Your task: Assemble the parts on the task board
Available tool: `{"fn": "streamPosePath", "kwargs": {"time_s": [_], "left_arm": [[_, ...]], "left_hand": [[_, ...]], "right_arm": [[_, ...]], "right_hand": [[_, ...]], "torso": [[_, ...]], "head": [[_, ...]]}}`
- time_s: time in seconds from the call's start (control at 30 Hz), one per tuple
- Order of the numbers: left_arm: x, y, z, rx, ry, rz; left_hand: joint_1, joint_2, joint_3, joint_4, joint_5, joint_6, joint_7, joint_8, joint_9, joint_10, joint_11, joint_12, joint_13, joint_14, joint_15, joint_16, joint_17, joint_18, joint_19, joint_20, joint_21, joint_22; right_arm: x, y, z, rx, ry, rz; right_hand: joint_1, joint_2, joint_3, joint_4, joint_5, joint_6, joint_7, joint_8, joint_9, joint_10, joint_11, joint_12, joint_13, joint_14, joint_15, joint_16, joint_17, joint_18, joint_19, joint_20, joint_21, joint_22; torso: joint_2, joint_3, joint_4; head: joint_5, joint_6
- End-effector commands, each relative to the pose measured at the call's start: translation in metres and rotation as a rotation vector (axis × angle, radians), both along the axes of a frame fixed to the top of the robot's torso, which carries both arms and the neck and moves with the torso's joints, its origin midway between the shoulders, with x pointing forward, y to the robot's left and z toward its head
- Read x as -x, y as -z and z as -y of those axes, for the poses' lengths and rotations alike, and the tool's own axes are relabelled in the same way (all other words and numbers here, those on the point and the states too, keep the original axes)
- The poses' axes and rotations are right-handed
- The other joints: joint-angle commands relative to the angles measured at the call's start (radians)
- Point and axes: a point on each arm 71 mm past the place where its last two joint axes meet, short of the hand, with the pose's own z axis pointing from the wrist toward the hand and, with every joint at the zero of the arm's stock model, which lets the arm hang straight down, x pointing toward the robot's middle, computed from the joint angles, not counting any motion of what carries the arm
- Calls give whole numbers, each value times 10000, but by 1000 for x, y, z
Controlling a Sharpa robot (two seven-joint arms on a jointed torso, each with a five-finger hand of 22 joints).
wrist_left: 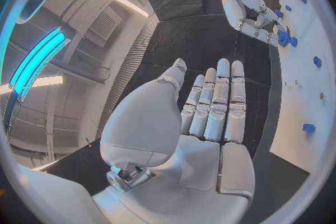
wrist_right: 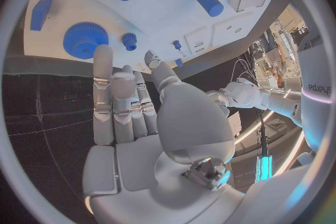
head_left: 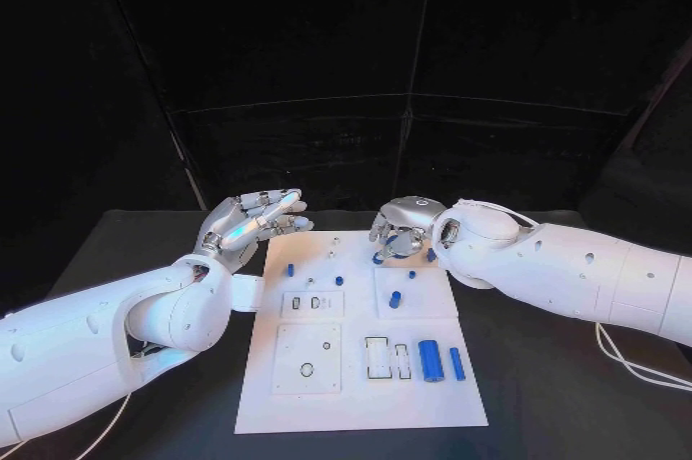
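The right hand point(wrist_right: 129, 117), fingers apart and empty, hovered just short of the small blue toothed plastic gear point(wrist_right: 85, 39) on the white task board point(wrist_right: 168, 8). It looked light, rigid and slippery, best pinched across its rim.

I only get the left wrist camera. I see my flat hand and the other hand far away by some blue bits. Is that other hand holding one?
Observer: No. The right wrist view shows the right hand holding nothing, fingers apart, near a blue gear on the task board.
Operator: Are there any big blue parts close to the robot?
Observer: Yes. In the head view a thick blue cylinder lies beside a thinner blue bar at the board's near end.
Operator: Where's my hand?
Observer: The head view shows the left hand raised by the board's far left corner.
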Motion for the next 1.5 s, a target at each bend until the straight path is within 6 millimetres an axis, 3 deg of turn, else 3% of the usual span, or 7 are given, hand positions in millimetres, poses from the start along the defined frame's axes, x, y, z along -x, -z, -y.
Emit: {"fn": "streamPosePath", "kwargs": {"time_s": [0.03,0.37,0.5,0.73,0.97,1.3,1.5], "left_arm": [[1,-2,3,60,235,107],[2,-3,4,80,303,87],[2,-2,4,79,311,77],[0,-1,3,51,289,36],[-2,-1,1,27,252,16],[-2,-1,0,29,252,31],[-3,-1,0,25,243,31]], "left_hand": [[-47,25,-11,-65,43,58,12,-20,-15,77,11,-17,0,88,-13,64,15,138,95,-10,-40,-10],[-51,25,-11,-68,43,62,16,-22,-15,75,12,-22,-1,90,-14,67,17,138,100,-11,-42,-12],[-55,25,-11,-71,43,66,20,-24,-16,74,14,-26,-3,90,-14,68,20,137,104,-12,-44,-13],[-89,19,-18,-96,43,47,64,-64,-26,33,44,-76,-17,83,-2,75,37,129,131,-14,-66,-29],[-94,19,-18,-104,43,43,71,-74,-28,25,50,-86,-19,80,1,76,41,128,136,-13,-72,-33],[-101,27,-15,-109,42,46,74,-79,-28,23,53,-92,-20,78,3,78,46,126,142,-13,-79,-37],[-108,38,-12,-110,42,57,70,-78,-26,31,51,-93,-19,79,4,81,49,126,148,-13,-83,-40]], "right_arm": [[-1,1,0,798,152,86],[-3,3,-4,1006,106,-26],[-3,3,-5,1019,48,-49],[-5,5,-7,1070,-4,-163],[-7,6,-8,1093,-15,-381],[-8,7,-10,1106,-9,-446],[-9,1,-9,535,70,296]], "right_hand": [[-79,10,121,2,-46,-61,11,-16,11,-86,9,24,32,450,2,612,600,-45,59,26,573,606],[-66,62,299,-8,-25,-20,-11,-1,17,-37,-7,68,64,415,-13,1428,1401,-141,112,63,1406,1526],[-46,134,421,-13,-54,41,-16,16,23,29,-21,92,74,436,-23,1726,1708,-188,190,66,1737,1922],[42,353,890,-30,-601,277,58,34,29,184,-2,99,59,443,1,2196,2168,-265,255,73,2273,2545],[26,340,1101,-28,-661,344,73,9,19,231,7,77,41,430,10,2337,2279,-287,255,90,2469,2754],[-76,237,1493,-7,-669,433,85,-13,13,333,4,59,23,366,16,2465,2316,-288,156,123,2680,2921],[285,527,2221,-62,-759,1049,-79,239,110,938,-179,308,154,396,-149,2730,2568,-381,381,32,3229,3650]], "torso": [[89,16,7],[187,49,29],[201,38,36],[266,51,40],[304,33,57],[382,50,68],[402,38,62]], "head": [[3,-20],[10,-4],[0,1],[16,44],[20,21],[32,17],[31,23]]}}
